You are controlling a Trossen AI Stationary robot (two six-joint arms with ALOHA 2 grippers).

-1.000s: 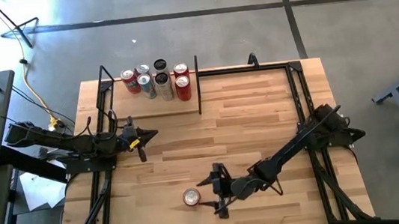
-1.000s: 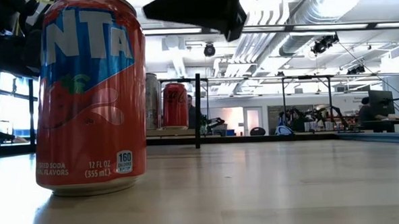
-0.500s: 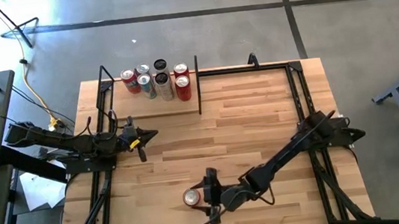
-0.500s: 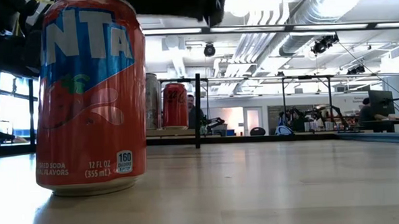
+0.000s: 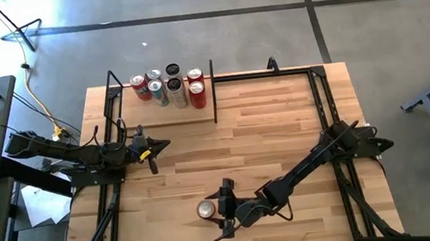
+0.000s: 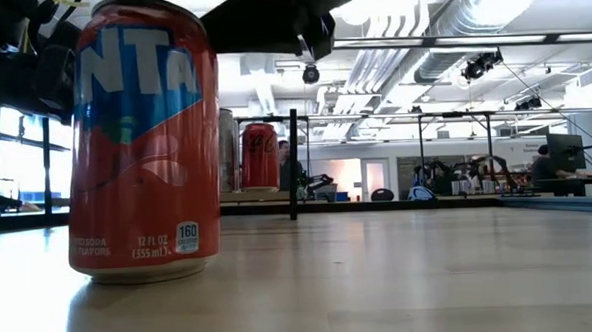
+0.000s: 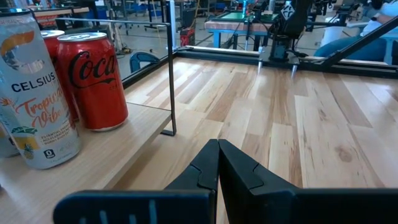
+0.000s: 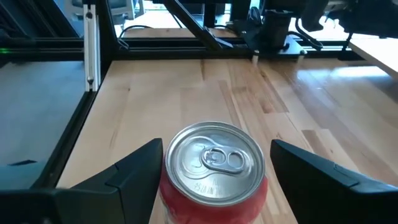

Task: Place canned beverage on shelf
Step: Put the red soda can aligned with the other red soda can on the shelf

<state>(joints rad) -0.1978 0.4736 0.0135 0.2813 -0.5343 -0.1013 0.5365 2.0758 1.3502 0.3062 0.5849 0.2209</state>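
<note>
Red, the can [image 5: 206, 211] is set upright near the tabletop's [image 5: 281, 129] front edge, between the wide-spread fingers [image 8: 134, 168] of the right gripper [image 5: 224, 210], which is not seen clamped on it. The left gripper [image 5: 150, 152], fully closed and empty, is kept near the left edge, just in front of the shelf [image 5: 167, 112], where seven cans [image 5: 169, 87] are grouped at the far-left corner.
</note>
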